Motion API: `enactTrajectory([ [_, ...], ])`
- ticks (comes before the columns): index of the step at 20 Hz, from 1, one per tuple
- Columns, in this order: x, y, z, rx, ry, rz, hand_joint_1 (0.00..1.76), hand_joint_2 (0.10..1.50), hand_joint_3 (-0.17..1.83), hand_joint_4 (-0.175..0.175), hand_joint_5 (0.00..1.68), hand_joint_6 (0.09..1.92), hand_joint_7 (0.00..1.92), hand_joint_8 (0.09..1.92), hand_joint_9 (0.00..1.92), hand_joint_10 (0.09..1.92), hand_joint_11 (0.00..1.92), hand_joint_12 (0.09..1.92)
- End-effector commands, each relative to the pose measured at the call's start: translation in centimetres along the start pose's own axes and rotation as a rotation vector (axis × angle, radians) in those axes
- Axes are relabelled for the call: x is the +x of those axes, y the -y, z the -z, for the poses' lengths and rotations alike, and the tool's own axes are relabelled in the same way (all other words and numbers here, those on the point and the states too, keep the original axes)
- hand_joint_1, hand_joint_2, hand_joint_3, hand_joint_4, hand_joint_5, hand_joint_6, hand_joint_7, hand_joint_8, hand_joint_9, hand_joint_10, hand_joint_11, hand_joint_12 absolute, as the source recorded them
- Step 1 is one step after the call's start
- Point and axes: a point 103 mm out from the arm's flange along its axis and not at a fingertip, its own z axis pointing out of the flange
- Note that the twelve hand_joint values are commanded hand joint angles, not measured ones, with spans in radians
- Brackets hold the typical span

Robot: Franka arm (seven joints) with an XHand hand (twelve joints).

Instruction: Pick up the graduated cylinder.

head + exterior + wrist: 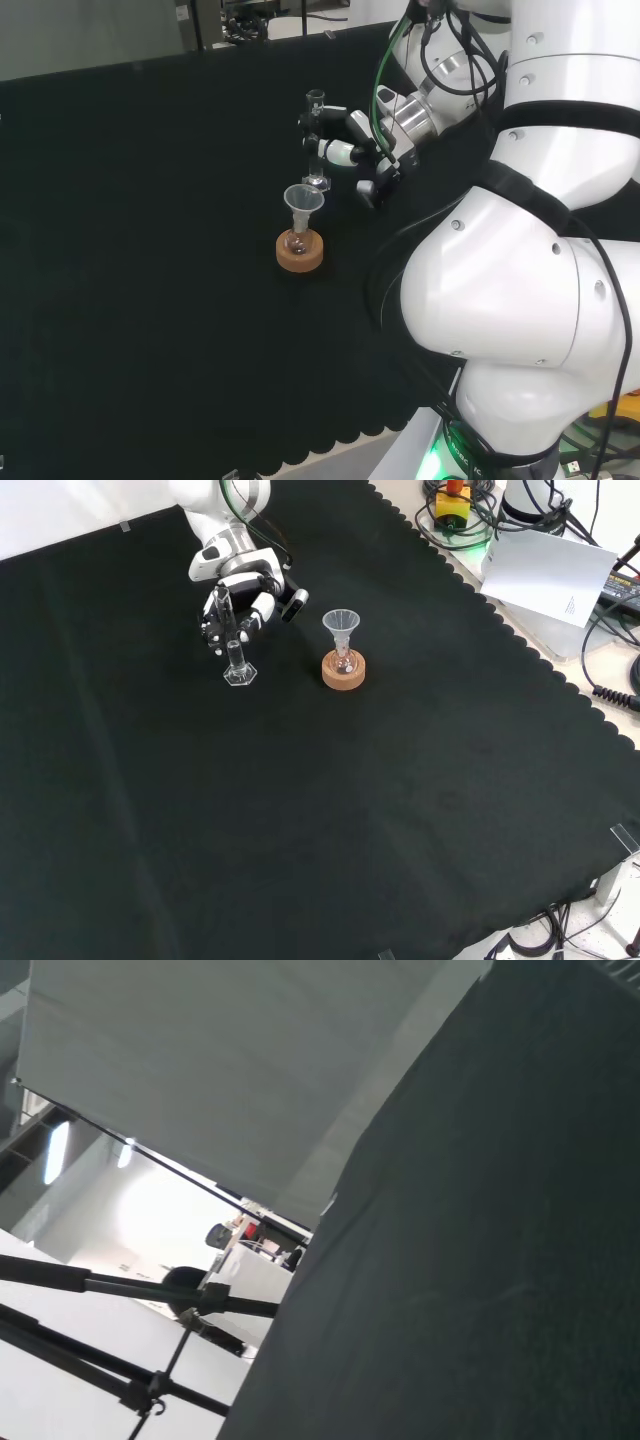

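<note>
A thin clear glass cylinder (234, 640) stands upright on the black cloth (330, 810), upper left of centre in the front view, on a small flat angular foot. In the head view the cylinder (316, 140) sits just above the centre of the frame. Its clear wall is hard to make out against the dark cloth, and any marks on it are too small to tell.

The black and white hand (245, 598) reaches in from the top of the front view, with its fingers curled round the cylinder's upper half. In the head view the hand (350, 150) comes from the right, and the fingers hide part of the tube.

Just right of the cylinder in the front view, a round cork ring (343, 671) holds a small clear flask (345, 660) with a clear funnel (341, 624) resting in its neck. Only a bit of the flask shows above the cork.

The cloth is matte black with a scalloped edge at the upper right of the front view. Beyond that edge lie cables (600, 650) and a white sheet of paper (545, 570).

The wrist view shows dark cloth (500, 1260), a pale wall and black tripod legs (120, 1290).
</note>
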Motion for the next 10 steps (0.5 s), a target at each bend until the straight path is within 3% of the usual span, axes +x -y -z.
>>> enactTrajectory([
  [1,0.3,-0.1,0.3,-0.002,0.049,-0.004,1.07,1.19,-0.02,-0.041,0.86,1.15,1.02,0.51,1.21,0.24,0.94,1.0],
  [5,0.9,-0.2,1.4,0.023,0.107,0.01,1.08,1.18,-0.01,-0.067,0.86,1.18,1.03,0.51,1.22,0.23,0.97,0.98],
  [10,2.3,-0.2,3.2,0.06,0.234,0.023,1.09,1.18,-0.01,-0.082,0.87,1.17,1.03,0.52,1.23,0.22,1.01,0.96],
])
